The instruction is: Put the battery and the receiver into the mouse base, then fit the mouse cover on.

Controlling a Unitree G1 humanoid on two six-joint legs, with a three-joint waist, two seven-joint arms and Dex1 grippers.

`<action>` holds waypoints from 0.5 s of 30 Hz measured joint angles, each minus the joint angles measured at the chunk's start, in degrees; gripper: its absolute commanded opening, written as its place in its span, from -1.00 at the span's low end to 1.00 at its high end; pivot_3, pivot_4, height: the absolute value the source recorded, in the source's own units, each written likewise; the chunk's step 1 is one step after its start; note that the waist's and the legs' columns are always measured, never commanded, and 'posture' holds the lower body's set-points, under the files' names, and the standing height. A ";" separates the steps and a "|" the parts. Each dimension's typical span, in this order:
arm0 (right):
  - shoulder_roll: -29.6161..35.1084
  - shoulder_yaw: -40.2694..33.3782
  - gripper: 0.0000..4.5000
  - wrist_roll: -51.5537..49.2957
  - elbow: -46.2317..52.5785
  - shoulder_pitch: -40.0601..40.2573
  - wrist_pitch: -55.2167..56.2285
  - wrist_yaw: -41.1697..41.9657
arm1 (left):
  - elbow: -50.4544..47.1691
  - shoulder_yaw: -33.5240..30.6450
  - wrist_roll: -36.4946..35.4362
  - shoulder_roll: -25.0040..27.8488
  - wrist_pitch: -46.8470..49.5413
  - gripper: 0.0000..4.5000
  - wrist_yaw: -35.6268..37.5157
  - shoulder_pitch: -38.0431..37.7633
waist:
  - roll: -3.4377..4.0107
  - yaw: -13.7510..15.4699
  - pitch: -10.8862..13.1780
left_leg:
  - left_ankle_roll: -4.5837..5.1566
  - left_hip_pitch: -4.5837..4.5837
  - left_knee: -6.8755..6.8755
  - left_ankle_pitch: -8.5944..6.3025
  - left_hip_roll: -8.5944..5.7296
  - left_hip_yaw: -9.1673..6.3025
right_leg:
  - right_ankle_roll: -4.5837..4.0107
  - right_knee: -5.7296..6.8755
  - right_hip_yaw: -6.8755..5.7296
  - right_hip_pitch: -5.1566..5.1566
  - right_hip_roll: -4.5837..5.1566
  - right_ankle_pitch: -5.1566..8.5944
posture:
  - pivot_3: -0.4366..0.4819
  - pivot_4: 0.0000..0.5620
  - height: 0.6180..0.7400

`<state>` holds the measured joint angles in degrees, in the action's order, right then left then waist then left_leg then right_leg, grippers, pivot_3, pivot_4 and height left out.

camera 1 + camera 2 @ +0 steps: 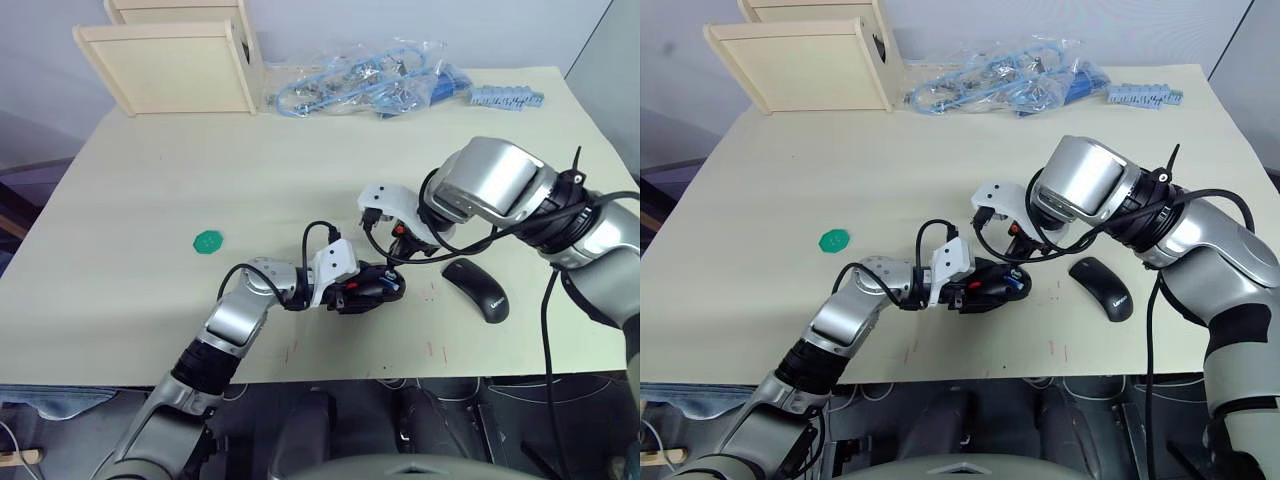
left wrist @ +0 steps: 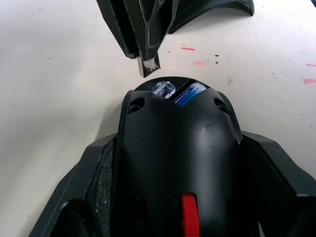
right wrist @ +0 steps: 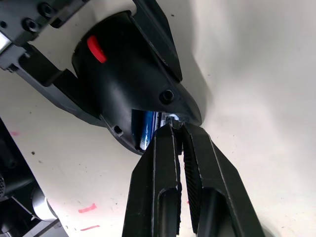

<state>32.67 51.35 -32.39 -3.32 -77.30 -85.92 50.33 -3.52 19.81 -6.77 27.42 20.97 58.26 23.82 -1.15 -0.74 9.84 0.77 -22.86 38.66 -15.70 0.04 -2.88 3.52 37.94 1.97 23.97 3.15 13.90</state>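
From the head camera we saw the left gripper (image 1: 372, 290) clamped on the mouse base (image 1: 365, 288) near the table's (image 1: 150, 200) front edge, the base gripped by its flanks. The right gripper (image 1: 398, 262) came down at the base's far end. The mouse cover (image 1: 477, 288) lay just to the right on the table, apart from both grippers (a green disc (image 1: 208, 241) sat well off to the left).

In the left wrist view we looked along the base (image 2: 177, 163) held between the two fingers (image 2: 276, 182); the battery (image 2: 189, 94) lay blue inside its open end.

In the right wrist view our right gripper's fingers (image 3: 168, 168) were pinched nearly together, tips at the base's (image 3: 128, 79) opening beside the battery (image 3: 146, 129). Whether they held the receiver we could not tell.
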 measured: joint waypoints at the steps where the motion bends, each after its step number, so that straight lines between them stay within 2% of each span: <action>1: -0.08 0.10 -1.00 0.39 -0.01 0.20 0.00 0.24 | 0.00 0.00 0.00 0.00 0.00 0.33 0.00 0.00 | 0.00 0.00 0.00 | 0.00 0.00 0.00 0.00 0.00 0.00 | 0.00 0.00 0.00 0.00 0.00 0.00 | -0.05 -0.47 1.00; 15: -1.59 0.11 -1.00 2.93 -0.08 1.57 0.02 1.45 | -0.12 0.02 -0.01 -0.04 0.21 0.33 -0.01 -0.02 | 0.00 0.01 0.00 | 0.00 0.00 0.00 0.00 0.00 -0.01 | 0.00 0.00 -0.01 0.00 0.00 0.00 | -0.05 -0.47 1.00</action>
<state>31.08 51.45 -29.46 -3.40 -75.73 -85.90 51.78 -3.64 19.83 -6.78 27.38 21.18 58.25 23.80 -1.15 -0.73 9.84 0.76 -22.86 38.65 -15.70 0.04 -2.89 3.52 37.94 1.97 23.97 3.15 13.90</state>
